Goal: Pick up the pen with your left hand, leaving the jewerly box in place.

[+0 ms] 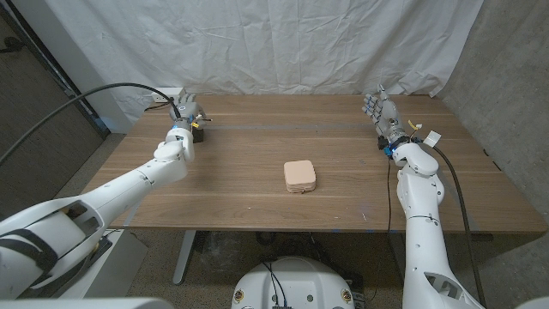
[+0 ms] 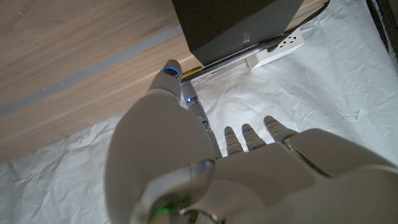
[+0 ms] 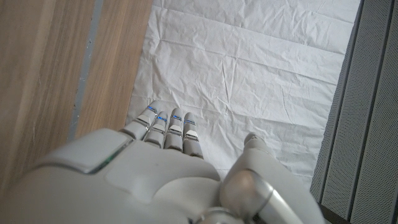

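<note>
Glossy white arm shells with black joint bands and black cables, each robot hand white with blue-lit fingers.

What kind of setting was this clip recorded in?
Probably a lab or test bay, not a home: a wooden table backed by a hung, wrinkled white sheet, grey panel walls, loose cables, and a white power strip at the table's back left corner.

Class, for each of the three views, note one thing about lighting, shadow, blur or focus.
Head view: even, soft light; the square beige jewellery box throws only a faint shadow on the wooden table. Left wrist view: the left robot hand looks soft and close, and the dark box is underexposed. Right wrist view: the right robot hand is blurred, the creased white cloth sharp.
</note>
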Robot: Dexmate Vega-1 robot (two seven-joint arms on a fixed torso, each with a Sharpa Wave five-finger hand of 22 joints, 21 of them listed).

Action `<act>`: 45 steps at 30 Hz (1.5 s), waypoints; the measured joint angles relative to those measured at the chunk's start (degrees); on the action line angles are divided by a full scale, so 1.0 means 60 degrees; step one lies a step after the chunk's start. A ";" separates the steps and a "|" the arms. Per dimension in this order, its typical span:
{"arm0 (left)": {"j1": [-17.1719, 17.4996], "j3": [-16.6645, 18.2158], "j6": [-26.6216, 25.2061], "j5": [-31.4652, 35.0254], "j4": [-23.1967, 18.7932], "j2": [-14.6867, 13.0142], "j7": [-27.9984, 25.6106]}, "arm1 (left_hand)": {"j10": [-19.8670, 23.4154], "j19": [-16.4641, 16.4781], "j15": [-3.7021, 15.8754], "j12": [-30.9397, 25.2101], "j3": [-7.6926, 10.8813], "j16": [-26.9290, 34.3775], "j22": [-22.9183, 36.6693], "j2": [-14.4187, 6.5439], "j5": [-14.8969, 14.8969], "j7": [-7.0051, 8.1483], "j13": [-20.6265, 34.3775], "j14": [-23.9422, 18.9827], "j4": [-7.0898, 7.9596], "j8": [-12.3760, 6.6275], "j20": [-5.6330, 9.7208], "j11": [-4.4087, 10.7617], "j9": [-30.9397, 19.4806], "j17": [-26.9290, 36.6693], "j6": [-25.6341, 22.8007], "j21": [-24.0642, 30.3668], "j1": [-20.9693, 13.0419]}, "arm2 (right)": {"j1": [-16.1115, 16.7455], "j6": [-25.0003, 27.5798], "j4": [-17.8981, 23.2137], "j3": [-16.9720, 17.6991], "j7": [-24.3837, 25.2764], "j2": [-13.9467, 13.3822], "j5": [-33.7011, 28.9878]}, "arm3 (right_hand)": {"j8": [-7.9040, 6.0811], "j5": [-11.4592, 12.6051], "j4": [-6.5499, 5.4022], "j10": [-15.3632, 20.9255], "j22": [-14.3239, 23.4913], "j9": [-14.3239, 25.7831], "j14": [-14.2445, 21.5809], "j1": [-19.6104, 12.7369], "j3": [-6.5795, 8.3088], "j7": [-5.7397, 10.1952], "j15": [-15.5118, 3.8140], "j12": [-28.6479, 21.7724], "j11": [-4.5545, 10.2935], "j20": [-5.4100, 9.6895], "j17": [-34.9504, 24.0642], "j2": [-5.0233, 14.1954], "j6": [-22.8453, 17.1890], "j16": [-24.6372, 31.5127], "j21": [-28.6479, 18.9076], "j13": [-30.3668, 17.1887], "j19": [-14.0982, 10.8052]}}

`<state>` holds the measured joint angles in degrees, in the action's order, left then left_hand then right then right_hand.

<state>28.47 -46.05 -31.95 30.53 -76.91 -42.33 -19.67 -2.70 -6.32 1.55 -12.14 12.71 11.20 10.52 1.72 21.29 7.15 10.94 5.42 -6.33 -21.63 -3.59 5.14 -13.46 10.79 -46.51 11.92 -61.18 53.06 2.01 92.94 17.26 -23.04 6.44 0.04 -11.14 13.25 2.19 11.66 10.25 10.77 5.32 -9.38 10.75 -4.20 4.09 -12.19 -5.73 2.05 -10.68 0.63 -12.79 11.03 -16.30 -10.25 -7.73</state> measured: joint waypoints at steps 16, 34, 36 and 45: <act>0.0104 0.0072 0.0037 -0.0056 -0.0037 -0.0024 -0.0174 | 0.0120 0.0013 0.0087 0.0000 0.0001 0.0000 0.0000 -0.0038 0.0000 -0.0025 0.0000 -0.0087 0.0000 -0.0072 -0.0013 0.0117 -0.0044 -0.0001 -0.0176 0.0000 -0.0038 | -0.0021 0.0000 -0.0021 -0.0036 0.0001 0.0000 -0.0020 | 0.0000 0.0000 0.0030 0.0000 0.0049 0.0000 0.0000 0.0000 -0.0030 0.0000 0.0000 0.0000 0.0000 -0.0053 0.0000 0.0000 0.0000 0.0000 0.0037 0.0000 -0.0052; 0.0091 0.0094 0.0140 -0.0125 0.0157 0.0051 -0.0365 | 0.0313 0.0115 0.0065 -0.0037 -0.0037 0.0043 -0.0001 -0.0089 0.0000 -0.0048 0.0000 -0.0213 0.0037 -0.0284 -0.0016 0.0136 -0.0087 0.0048 -0.0389 0.0000 -0.0089 | -0.0131 0.0019 -0.0149 -0.0087 0.0001 -0.0014 -0.0068 | 0.0000 0.0000 0.0040 0.0040 0.0047 0.0000 0.0000 0.0000 -0.0040 0.0000 0.0000 0.0000 -0.0040 -0.0052 0.0000 0.0000 0.0000 0.0000 0.0037 0.0000 -0.0052; 0.0071 0.0094 0.0152 -0.0132 0.0198 0.0066 -0.0389 | 0.0342 0.0115 0.0088 -0.0065 -0.0037 0.0043 -0.0001 -0.0126 -0.0039 -0.0049 0.0000 -0.0237 0.0037 -0.0284 -0.0016 0.0135 -0.0111 0.0048 -0.0461 0.0000 -0.0126 | -0.0151 0.0021 -0.0172 -0.0091 0.0002 -0.0018 -0.0072 | 0.0000 0.0000 0.0040 0.0040 0.0047 0.0000 0.0000 0.0000 -0.0040 0.0000 0.0000 0.0000 -0.0040 -0.0052 0.0000 0.0000 0.0000 0.0000 0.0037 0.0000 -0.0051; 0.0012 0.0087 0.0220 -0.0156 0.0348 0.0149 -0.0542 | 0.0586 0.0227 0.0084 -0.0065 -0.0077 0.0043 -0.0001 -0.0177 -0.0053 -0.0095 0.0000 -0.0330 -0.0002 -0.0536 -0.0024 0.0275 -0.0147 0.0035 -0.0791 0.0000 -0.0177 | -0.0193 0.0043 -0.0229 -0.0099 0.0010 -0.0027 -0.0100 | 0.0000 0.0000 0.0040 0.0037 0.0047 0.0000 0.0000 0.0000 -0.0040 0.0000 0.0000 0.0000 -0.0037 -0.0052 0.0000 0.0000 0.0000 0.0000 0.0037 0.0000 -0.0051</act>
<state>28.54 -45.53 -30.63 29.59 -74.82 -41.43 -22.92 0.81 -4.96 2.06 -12.53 12.25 11.45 10.52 0.66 20.97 6.58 10.94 3.45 -6.34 -24.85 -3.73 6.79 -14.35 11.00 -51.26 11.92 -62.24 51.90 2.27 91.57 16.66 -22.98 6.28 -0.56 -11.14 13.25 2.43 11.89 10.53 10.77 5.32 -9.38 10.51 -4.20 4.09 -12.19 -5.95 1.74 -10.68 0.63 -12.79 11.03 -16.07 -10.25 -8.04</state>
